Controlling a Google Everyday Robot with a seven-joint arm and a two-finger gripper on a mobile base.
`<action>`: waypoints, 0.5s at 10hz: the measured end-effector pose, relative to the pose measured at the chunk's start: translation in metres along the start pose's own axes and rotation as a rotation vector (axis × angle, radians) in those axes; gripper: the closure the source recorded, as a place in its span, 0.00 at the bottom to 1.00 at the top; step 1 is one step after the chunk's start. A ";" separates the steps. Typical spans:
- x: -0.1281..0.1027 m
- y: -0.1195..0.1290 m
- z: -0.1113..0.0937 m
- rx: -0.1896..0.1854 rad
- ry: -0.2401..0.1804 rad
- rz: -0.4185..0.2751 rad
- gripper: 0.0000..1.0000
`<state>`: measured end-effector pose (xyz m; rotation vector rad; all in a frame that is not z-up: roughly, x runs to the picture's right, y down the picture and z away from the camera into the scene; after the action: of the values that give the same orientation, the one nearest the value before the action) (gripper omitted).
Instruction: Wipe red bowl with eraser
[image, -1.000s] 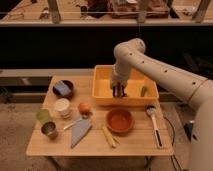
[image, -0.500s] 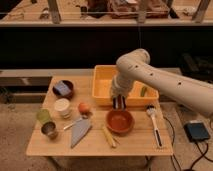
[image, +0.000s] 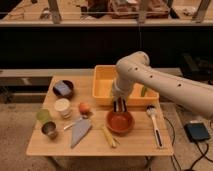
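1. The hand (image: 120, 105) hangs at the red bowl's (image: 120, 122) back rim, clamped on the eraser (image: 120, 104).
2. One dark bowl (image: 63, 89) holds a blue block (image: 62, 88).
3. Three cups (image: 62, 107) stand at the surface's (image: 135, 142) left.

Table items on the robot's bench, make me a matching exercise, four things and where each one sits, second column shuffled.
1. red bowl
2. dark bowl
3. yellow bin
4. long-handled brush

A. far left corner of the table
B. right edge of the table
C. directly under the gripper
D. back of the table, behind the red bowl

Pairs: 1-C, 2-A, 3-D, 4-B
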<state>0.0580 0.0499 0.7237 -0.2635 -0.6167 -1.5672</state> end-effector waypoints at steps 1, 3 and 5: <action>0.000 0.001 0.001 0.001 -0.001 0.001 1.00; 0.000 0.000 0.002 0.006 -0.004 -0.001 1.00; -0.007 -0.005 0.005 0.062 -0.032 -0.022 1.00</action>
<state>0.0526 0.0582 0.7230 -0.2361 -0.6938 -1.5647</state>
